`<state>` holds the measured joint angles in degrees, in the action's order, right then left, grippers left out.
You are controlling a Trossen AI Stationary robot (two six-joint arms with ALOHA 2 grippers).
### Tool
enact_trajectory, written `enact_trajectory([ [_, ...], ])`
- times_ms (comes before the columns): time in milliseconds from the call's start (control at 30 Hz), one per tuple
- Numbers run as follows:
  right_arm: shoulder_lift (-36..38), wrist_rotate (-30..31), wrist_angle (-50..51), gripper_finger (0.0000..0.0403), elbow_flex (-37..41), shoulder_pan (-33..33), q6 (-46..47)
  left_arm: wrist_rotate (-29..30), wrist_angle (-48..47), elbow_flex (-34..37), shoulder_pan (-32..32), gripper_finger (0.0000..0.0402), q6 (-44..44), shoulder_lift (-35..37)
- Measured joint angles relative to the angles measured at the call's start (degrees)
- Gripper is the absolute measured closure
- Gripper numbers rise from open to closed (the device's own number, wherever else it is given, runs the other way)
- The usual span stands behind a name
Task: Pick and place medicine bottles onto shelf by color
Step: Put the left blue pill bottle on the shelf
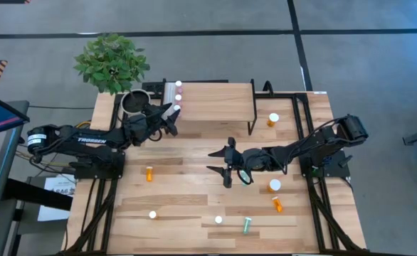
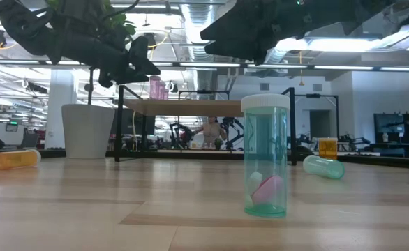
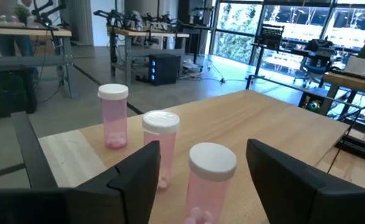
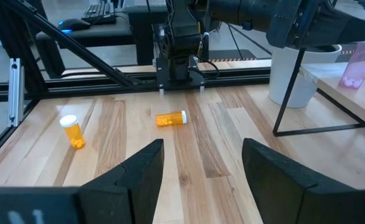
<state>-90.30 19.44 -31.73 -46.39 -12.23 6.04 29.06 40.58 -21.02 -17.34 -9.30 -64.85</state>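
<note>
The left gripper (image 3: 198,177) has its fingers (image 3: 136,180) spread, one on each side of the nearest pink bottle (image 3: 210,183) without gripping it. That bottle stands upright on the shelf (image 1: 215,103), at the near end of a row of three white-capped pink bottles (image 1: 178,96) along the shelf's left edge. The left gripper (image 1: 171,117) sits at the shelf's front left corner, just beside a potted plant (image 1: 112,64).

The right gripper (image 1: 226,162) has its fingers (image 4: 142,177) apart and holds nothing. It hangs above the middle of the counter (image 1: 194,203), in front of the shelf.

The remaining bottles are on the counter:
- An orange bottle (image 1: 149,173) lies on its side left of centre.
- A teal bottle (image 2: 266,157) stands upright close to the low camera.
- A second teal bottle (image 1: 246,225) lies near the front edge.
- Orange bottles (image 1: 273,119) rest right of the shelf and right of the right gripper.
</note>
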Motion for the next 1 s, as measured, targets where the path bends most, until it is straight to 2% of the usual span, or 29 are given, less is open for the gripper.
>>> enact_trajectory([
  [333, 0.0, 0.0, 0.0, 0.0165, 0.0, 0.0, 0.1, 0.0, -1.7, 0.0, 0.1, 0.017, 1.5, 7.7],
  [433, 0.0, 0.0, 0.0, 0.0164, 0.0, -0.2, 0.1, -2.2, -3.7, 0.0, 0.8, 0.017, 1.0, 11.3],
  [500, 0.4, 0.0, 0.1, 0.0165, 0.0, -0.9, 0.1, -5.7, -4.1, 0.0, 2.5, 0.017, 1.7, 13.9],
  [600, 2.3, -2.0, -0.5, 0.0164, -0.1, -2.9, -0.4, -8.7, -3.5, 0.0, 8.7, 0.0176, 6.3, 17.6],
  [733, 4.4, -3.2, 0.7, 0.0165, -0.1, -7.0, -1.9, -4.8, -3.7, 0.0, 20.2, 0.0194, 11.3, 20.4],
  [867, 4.9, -3.3, 4.1, 0.0165, -0.1, -10.5, -0.9, -1.0, -4.0, 0.0, 30.4, 0.0206, 12.0, 19.7],
  [1000, 4.7, -3.3, 7.4, 0.0165, -0.1, -13.2, 4.3, -0.3, -3.4, 0.0, 37.7, 0.0208, 11.8, 16.2],
])
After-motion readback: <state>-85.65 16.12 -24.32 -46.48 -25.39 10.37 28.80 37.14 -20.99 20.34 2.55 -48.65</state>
